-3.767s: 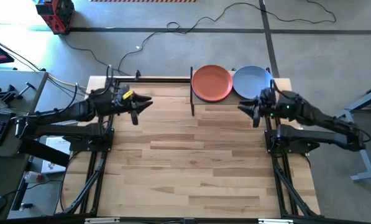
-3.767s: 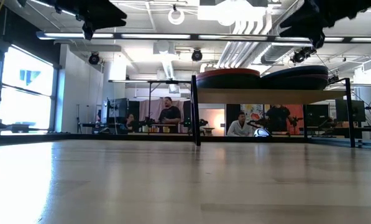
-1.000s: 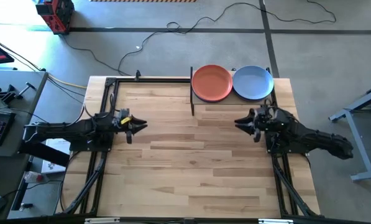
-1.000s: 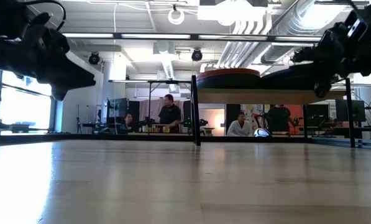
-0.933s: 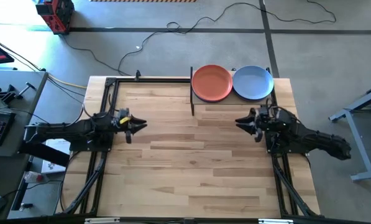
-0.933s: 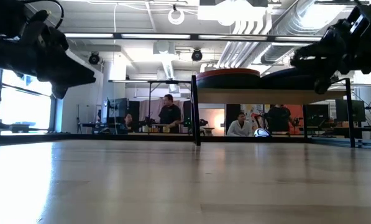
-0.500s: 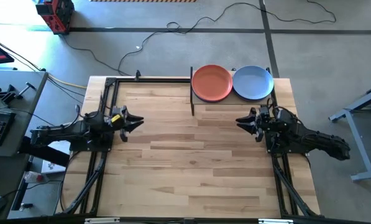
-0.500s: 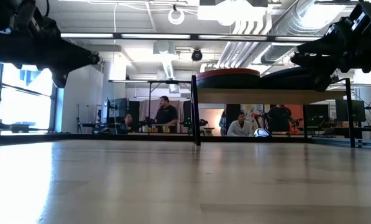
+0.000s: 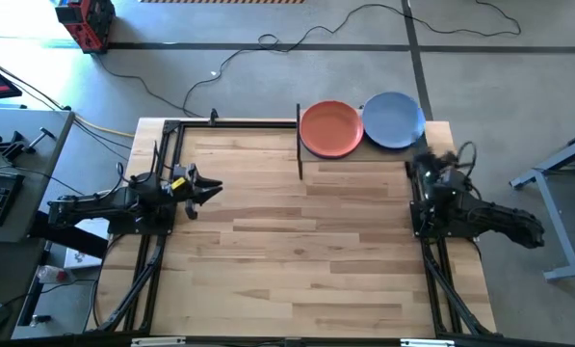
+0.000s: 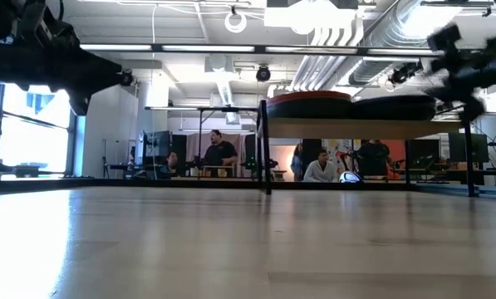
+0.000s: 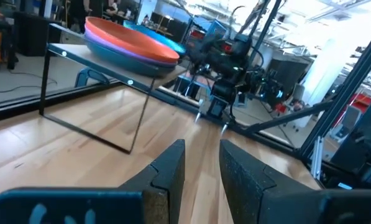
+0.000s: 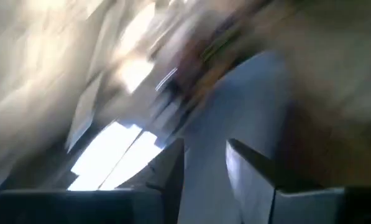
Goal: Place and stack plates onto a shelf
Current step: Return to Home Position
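The shelf (image 9: 356, 156) stands at the table's far edge, right of centre. It carries two stacks side by side: one topped by an orange plate (image 9: 330, 128) and one topped by a light blue plate (image 9: 394, 120). In the left wrist view a purple plate (image 11: 126, 50) shows under the orange one. My left gripper (image 9: 213, 188) hovers near the table's left edge, open by a narrow gap and pointing right. My right gripper (image 9: 424, 162) is blurred. It hovers just near of the shelf's right end and is open in its wrist view (image 12: 205, 155).
Bare slatted tabletop (image 9: 297, 251) fills the middle and near part. A black frame (image 9: 171, 135) runs along the far-left corner. Beyond the table are desks, people (image 10: 218, 156) and cables on the floor. The shelf's black post (image 10: 267, 145) stands at its left end.
My right gripper has swung fast from pointing at the table's left toward the far edge, ending close to the shelf's right end. The shelf and its stacks have shifted slightly. My left gripper has drawn back a little toward the left edge and tipped up to level.
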Controlling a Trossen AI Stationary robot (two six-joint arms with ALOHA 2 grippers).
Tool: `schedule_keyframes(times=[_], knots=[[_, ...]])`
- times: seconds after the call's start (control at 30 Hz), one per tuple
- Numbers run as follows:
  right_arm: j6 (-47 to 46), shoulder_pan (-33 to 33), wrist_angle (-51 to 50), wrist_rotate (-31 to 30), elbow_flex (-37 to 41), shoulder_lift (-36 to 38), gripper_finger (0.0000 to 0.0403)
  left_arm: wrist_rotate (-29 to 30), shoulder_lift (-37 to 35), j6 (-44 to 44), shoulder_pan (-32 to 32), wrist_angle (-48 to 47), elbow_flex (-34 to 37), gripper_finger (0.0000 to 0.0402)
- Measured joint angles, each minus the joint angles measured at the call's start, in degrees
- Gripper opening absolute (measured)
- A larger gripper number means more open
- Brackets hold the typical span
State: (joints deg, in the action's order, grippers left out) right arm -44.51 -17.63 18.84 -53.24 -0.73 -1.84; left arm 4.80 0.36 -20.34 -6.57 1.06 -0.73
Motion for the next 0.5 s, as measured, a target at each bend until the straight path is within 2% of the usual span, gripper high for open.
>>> schedule_keyframes(times=[0.07, 0.13, 0.17, 0.2, 0.4, 0.5], knots=[[-3.92, -0.15, 0.01, -19.98, -0.28, 0.04, 0.0118, 0.02, 0.0, 0.0, 0.0, 0.13, 0.0, 0.0088], [-5.21, -0.02, 0.39, -32.81, -0.65, 0.02, 0.0118, 0.06, 0.0, 0.0, 0.0, 0.06, 0.0, 0.0088], [-5.29, -0.22, 0.14, -36.66, -0.59, 0.08, 0.0118, 0.13, 0.0, 0.0, 0.0, 0.12, 0.0, 0.0088], [-4.71, -0.3, -0.13, -36.8, -0.57, 0.05, 0.0118, 0.16, 0.0, -0.02, 0.0, 0.09, 0.0, 0.0088], [1.22, -0.48, -1.86, -21.98, -0.62, -0.13, 0.0118, 0.15, 0.0, -0.01, 0.0, 0.11, 0.0, 0.0088], [3.89, -0.46, -2.13, -19.36, -0.62, -0.35, 0.0118, 0.15, 0.0, -0.01, 0.0, 0.08, 0.0, 0.0088]])
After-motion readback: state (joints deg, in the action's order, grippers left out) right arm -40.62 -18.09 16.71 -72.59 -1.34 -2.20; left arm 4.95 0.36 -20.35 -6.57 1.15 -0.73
